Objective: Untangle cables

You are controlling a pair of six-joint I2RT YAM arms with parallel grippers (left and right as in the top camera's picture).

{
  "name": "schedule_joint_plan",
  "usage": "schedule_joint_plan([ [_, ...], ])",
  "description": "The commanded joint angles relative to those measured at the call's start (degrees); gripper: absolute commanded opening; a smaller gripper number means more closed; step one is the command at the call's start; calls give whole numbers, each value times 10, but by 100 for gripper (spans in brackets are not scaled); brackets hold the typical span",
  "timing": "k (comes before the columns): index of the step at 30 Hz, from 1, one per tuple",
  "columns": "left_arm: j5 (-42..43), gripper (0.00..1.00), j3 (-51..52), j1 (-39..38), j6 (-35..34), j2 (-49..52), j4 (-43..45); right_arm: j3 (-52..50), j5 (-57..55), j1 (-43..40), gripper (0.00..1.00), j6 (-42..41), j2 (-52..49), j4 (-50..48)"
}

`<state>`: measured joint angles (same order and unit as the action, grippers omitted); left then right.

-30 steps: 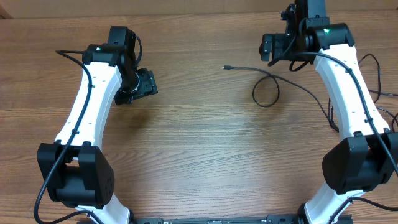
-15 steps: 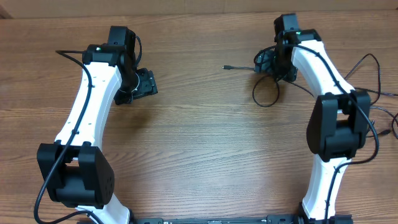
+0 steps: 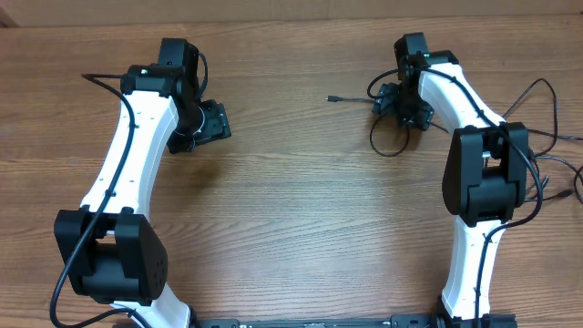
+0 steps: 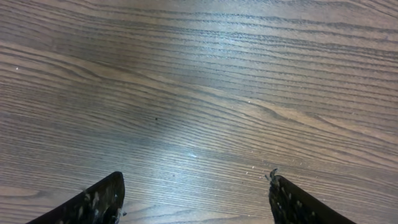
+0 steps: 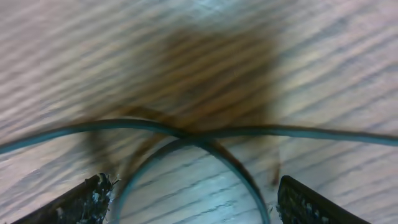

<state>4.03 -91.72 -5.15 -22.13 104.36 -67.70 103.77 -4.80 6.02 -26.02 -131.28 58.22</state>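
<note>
A thin black cable lies just right of the table's middle, with a small plug end [image 3: 333, 97] and a round loop [image 3: 389, 139]. In the right wrist view the loop [image 5: 205, 158] and its crossing strands lie close below and between my open fingers. My right gripper [image 3: 401, 102] hangs low over the top of the loop, open and holding nothing. My left gripper [image 3: 215, 121] is open over bare wood at the far left; its view [image 4: 196, 193] shows only table, no cable.
More black cords [image 3: 547, 137] trail off the right edge of the wooden table [image 3: 291, 219], beside the right arm's base. The far table edge [image 3: 291, 16] runs close behind both grippers.
My right arm has swung in and come down from behind the cable to just over its loop. The left arm has not moved. The cable lies as before.
</note>
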Motion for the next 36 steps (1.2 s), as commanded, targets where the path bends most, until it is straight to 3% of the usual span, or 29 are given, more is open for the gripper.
schedule_joint_plan([
  [1, 5, 74, -7, -2, -2, -6, 2, -24, -27, -1, 80, -27, -6, 2],
  [4, 5, 74, -7, -2, -2, -6, 2, -25, -27, -1, 64, -27, -6, 19],
  [6, 5, 74, -7, -2, -2, -6, 2, -24, -27, -1, 47, -27, -5, 34],
  [9, 5, 74, -7, -2, -2, -6, 2, -24, -27, -5, 8, -27, -2, 57],
  [10, 5, 74, -7, -2, -2, -6, 2, -24, -27, -7, 4, -27, 1, 64],
  [20, 5, 74, -7, -2, -2, -6, 1, -24, -34, -78, 4, -23, 104, 100],
  [29, 5, 74, -7, -2, -2, -6, 2, -24, -80, -254, 4, -20, 248, 124],
  [36, 5, 74, -7, -2, -2, -6, 2, -24, -80, -380, 4, -10, 277, 124],
])
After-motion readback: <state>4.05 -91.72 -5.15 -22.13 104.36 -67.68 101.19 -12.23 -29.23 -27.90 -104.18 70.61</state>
